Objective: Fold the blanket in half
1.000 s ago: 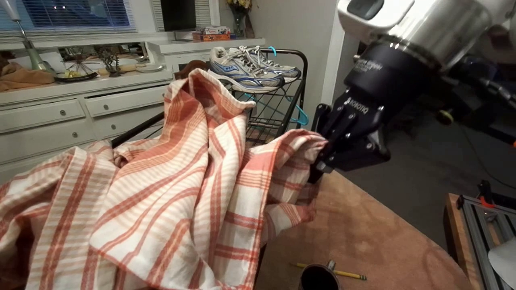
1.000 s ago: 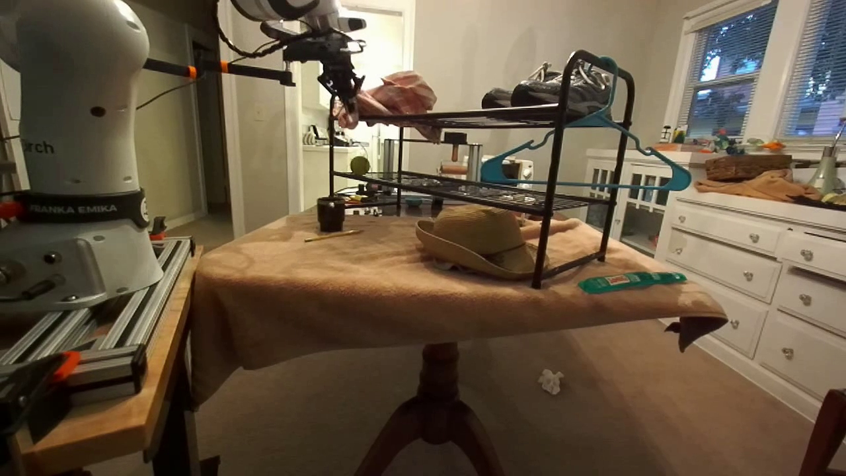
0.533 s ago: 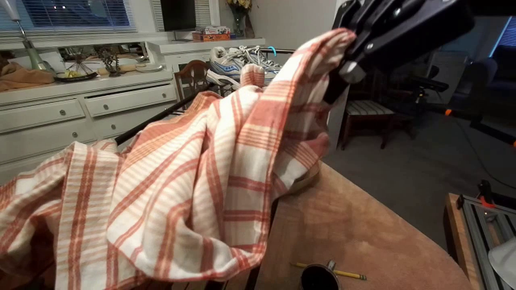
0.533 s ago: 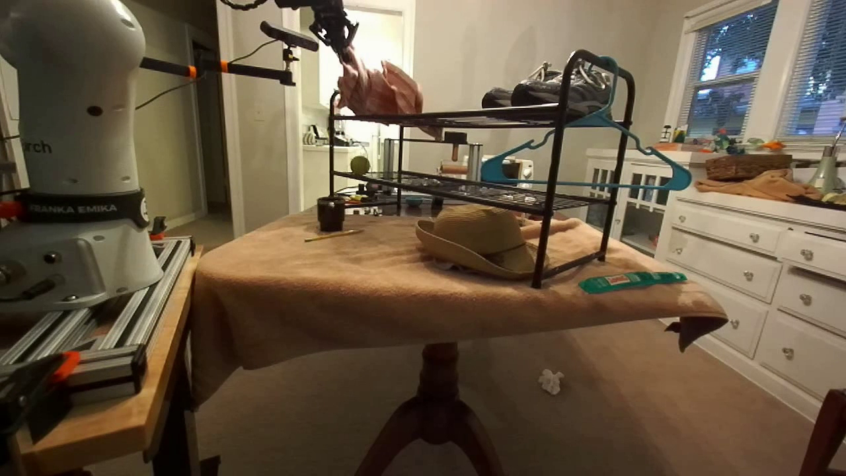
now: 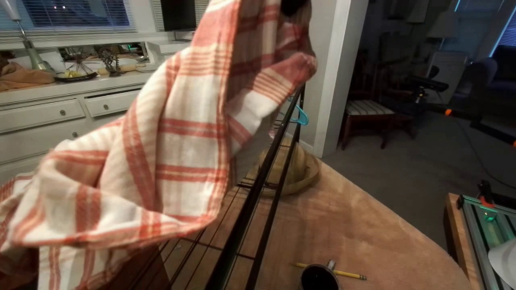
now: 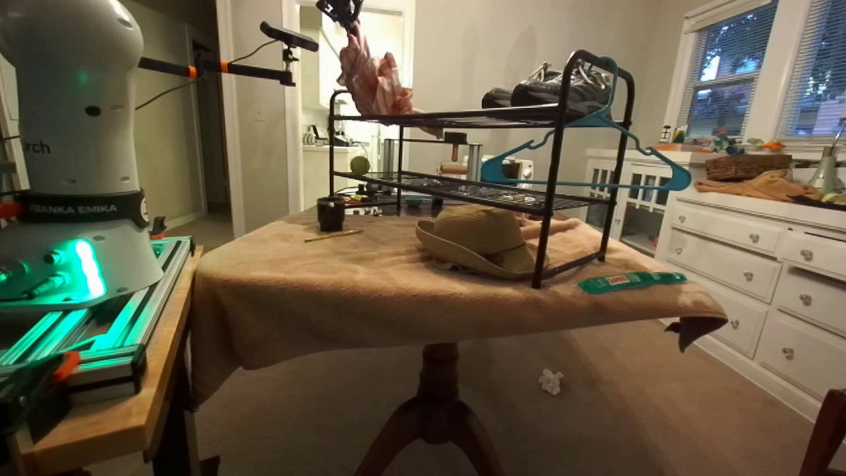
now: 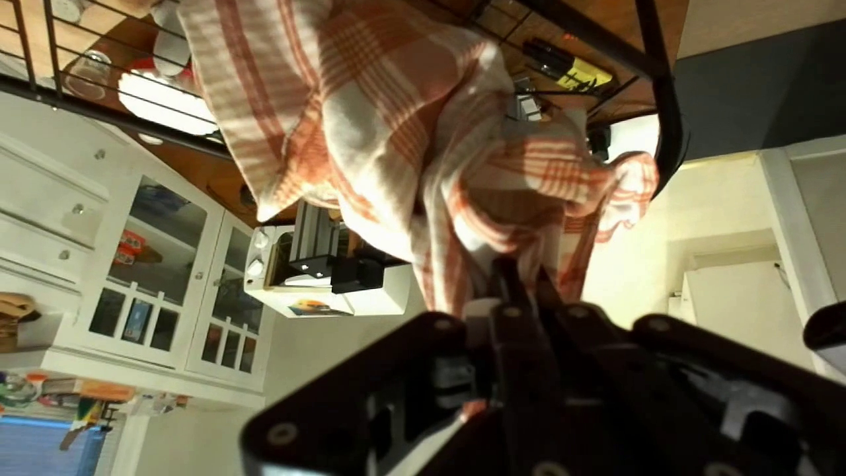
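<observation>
In the wrist view, the robot's dark fingers [image 7: 510, 284] enter from the bottom edge, pinching the rumpled blanket [image 7: 377, 99], cream-white with orange-red plaid stripes; it fans out from their tips across a black wire rack [image 7: 669, 112]. In an exterior view, the blanket fills the left and centre, sloping from the lower left up past the top edge, while a dark mug [image 5: 318, 278] and a yellow pencil [image 5: 354, 275] rest on the table [image 5: 354, 225]. In an exterior view, the fingers hold the blanket bunched above the rack's far end, its folds hanging down to the top; grey sneakers [image 6: 538, 98] sit at the near end, and a straw hat [image 6: 472, 231] lies on the table below.
</observation>
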